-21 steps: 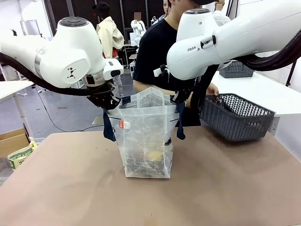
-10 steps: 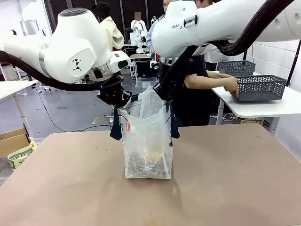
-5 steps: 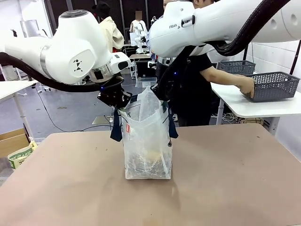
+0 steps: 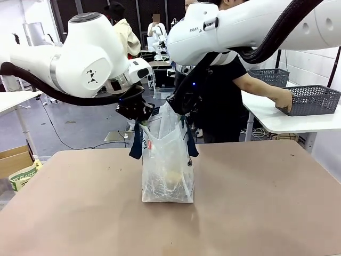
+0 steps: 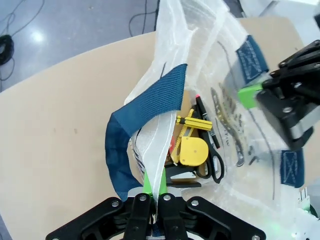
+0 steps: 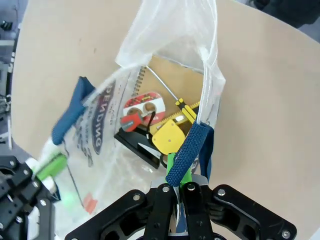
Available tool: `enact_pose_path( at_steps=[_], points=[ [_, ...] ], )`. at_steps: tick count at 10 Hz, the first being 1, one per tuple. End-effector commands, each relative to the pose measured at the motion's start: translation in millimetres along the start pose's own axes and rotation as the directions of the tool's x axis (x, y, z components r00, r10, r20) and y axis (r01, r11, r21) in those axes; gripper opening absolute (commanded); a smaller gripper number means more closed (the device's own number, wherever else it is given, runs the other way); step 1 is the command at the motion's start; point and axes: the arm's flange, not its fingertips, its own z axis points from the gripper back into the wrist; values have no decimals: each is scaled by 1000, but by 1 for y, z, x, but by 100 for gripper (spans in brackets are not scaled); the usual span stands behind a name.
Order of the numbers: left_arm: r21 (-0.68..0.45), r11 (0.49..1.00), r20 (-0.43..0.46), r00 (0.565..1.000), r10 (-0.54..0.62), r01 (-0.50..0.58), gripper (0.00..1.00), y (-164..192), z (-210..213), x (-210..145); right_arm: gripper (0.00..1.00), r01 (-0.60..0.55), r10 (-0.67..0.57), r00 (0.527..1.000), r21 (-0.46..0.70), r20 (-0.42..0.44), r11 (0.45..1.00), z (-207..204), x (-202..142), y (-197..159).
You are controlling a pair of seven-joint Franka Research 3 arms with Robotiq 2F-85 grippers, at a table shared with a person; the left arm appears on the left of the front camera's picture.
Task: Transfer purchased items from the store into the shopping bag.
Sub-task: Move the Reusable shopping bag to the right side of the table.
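Note:
The shopping bag (image 4: 166,165) stands upright at the table's middle, its mouth pinched narrow. My left gripper (image 4: 139,116) is shut on its left rim beside a navy handle (image 5: 145,112), and my right gripper (image 4: 180,108) is shut on the right rim at the other handle (image 6: 187,152). The left wrist view looks over my left gripper (image 5: 151,196) into the bag at the purchased items: a yellow tape measure (image 5: 192,150), a yellow cutter (image 5: 189,123) and black scissors (image 5: 216,167). Beyond my right gripper (image 6: 176,192) lie a tan notebook (image 6: 170,80) and a red-and-white roll (image 6: 140,107). The store, a grey mesh basket (image 4: 308,100), sits on a white side table.
A person stands behind the bag with a hand (image 4: 283,100) on the basket at the far right. A second grey basket (image 4: 269,77) sits behind it. The brown tabletop (image 4: 256,202) is bare around the bag. A cardboard box (image 4: 18,170) lies at the left edge.
Both grippers have drawn closer together, narrowing the bag's mouth. The person has carried the basket off the table to the white side table at the right.

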Motion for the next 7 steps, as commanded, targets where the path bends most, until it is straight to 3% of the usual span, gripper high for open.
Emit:
enact_pose_path(
  at_steps=[1, 7],
  points=[
    [-32, 999, 38, 999, 16, -15, 0, -12, -3, 5, 0, 45, -47, 998, 33, 44, 998, -3, 13, 9],
    [-67, 998, 60, 998, 9, -5, 0, -26, -7, 14, 0, 57, -61, 996, 65, 64, 996, -5, 25, 18]
  ],
)
